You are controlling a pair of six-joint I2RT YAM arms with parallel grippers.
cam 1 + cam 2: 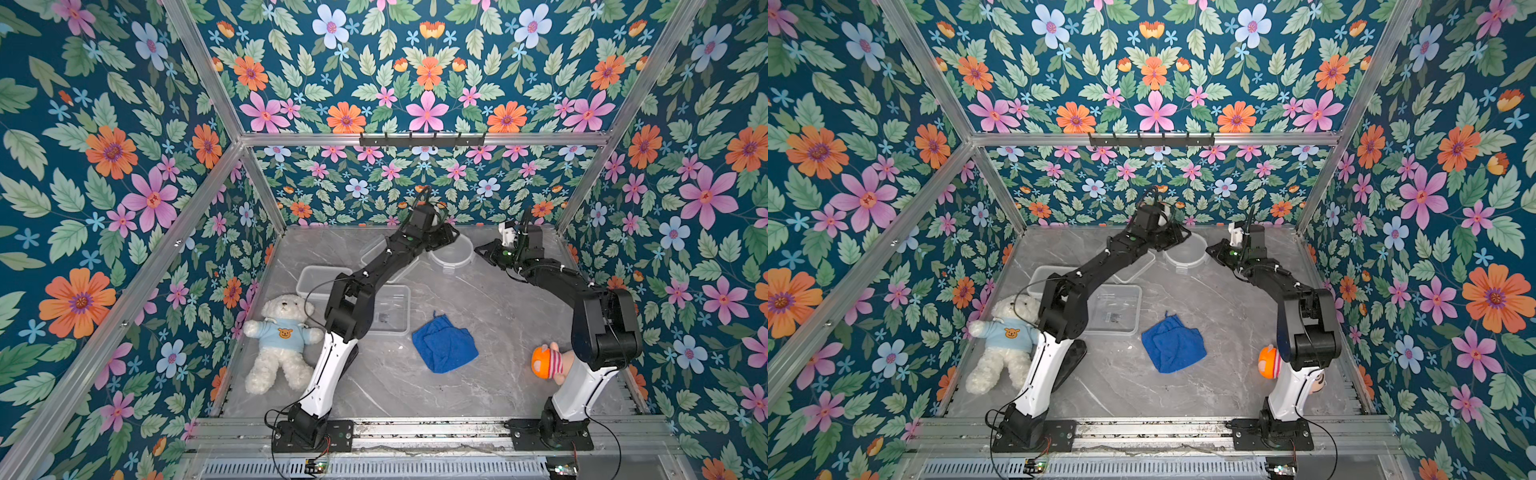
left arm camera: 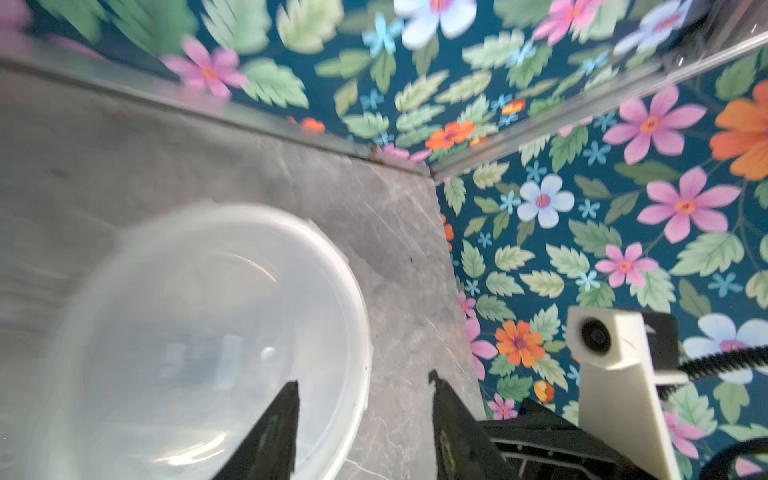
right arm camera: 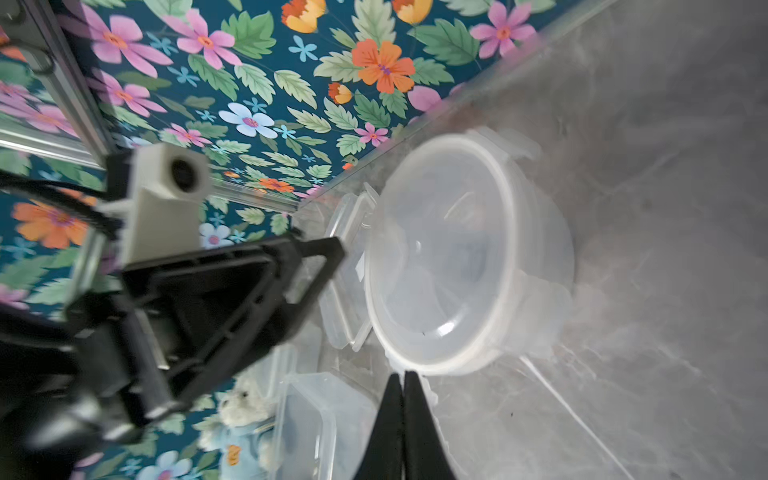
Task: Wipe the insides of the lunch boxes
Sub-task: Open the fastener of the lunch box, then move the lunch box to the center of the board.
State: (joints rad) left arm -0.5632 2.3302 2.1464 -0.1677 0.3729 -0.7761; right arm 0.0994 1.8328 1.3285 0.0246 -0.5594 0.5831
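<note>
1. You are at the round lunch box [image 2: 208, 332], at the back of the worktop [image 1: 498, 299]; wiping looks not yet begun.
2. Your left end effector [image 2: 363, 378] stands apart, apparently astride its rim; the right end effector [image 3: 403, 376] is pressed together, empty, just beside it.
3. Next, probably fetch the blue cloth [image 1: 444, 343] lying mid-worktop.

No word, number or brand can be read in any view. The nearest thing to a sign is an orange bear-face emblem [image 1: 285, 333] on the pale blue shirt [image 1: 269, 332] of the white teddy bear [image 1: 284, 309]. A small dark mark [image 1: 383, 318] on the floor of a clear lunch box [image 1: 400, 307] is too small to read. Moulded marks on the round lunch box [image 2: 208, 291] bottom are blurred.
</note>
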